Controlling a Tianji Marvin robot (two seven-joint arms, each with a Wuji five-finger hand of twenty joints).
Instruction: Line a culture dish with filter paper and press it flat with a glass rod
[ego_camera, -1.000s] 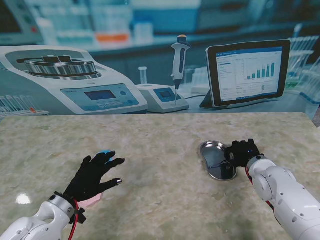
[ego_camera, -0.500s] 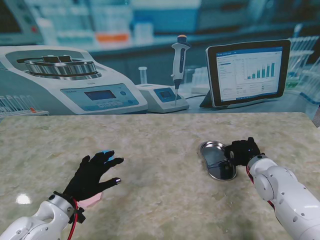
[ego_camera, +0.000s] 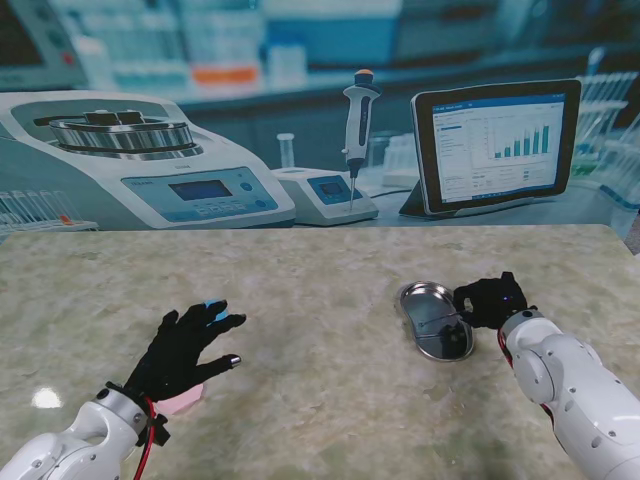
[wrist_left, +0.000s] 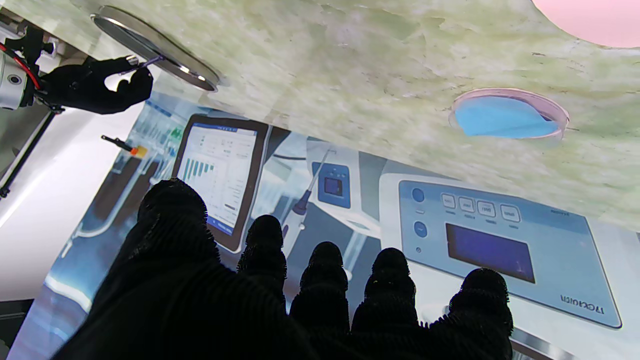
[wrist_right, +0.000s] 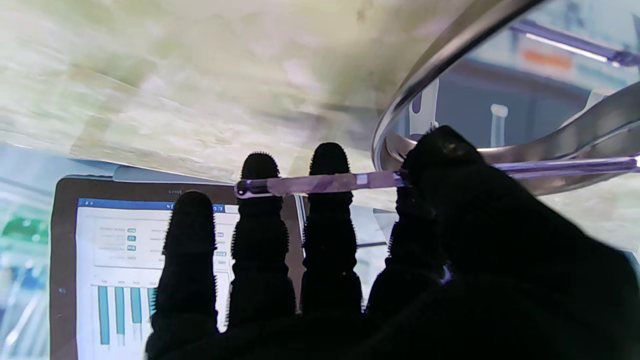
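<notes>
Right robot hand (ego_camera: 490, 301) shifted slightly right, off the oval steel tray (ego_camera: 436, 321), gripping the clear glass rod (wrist_right: 320, 183).

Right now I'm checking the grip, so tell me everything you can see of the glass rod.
The glass rod is thin, clear and straight, with a rounded end. The right hand pinches it between thumb and fingers. It lies roughly level, its far part reaching over the shiny metal tray. Whether it touches the tray is unclear.

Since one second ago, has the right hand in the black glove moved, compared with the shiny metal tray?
Yes. The right hand has shifted slightly to the right, away from the shiny metal tray, which has stayed put. It pinches the glass rod.
</notes>
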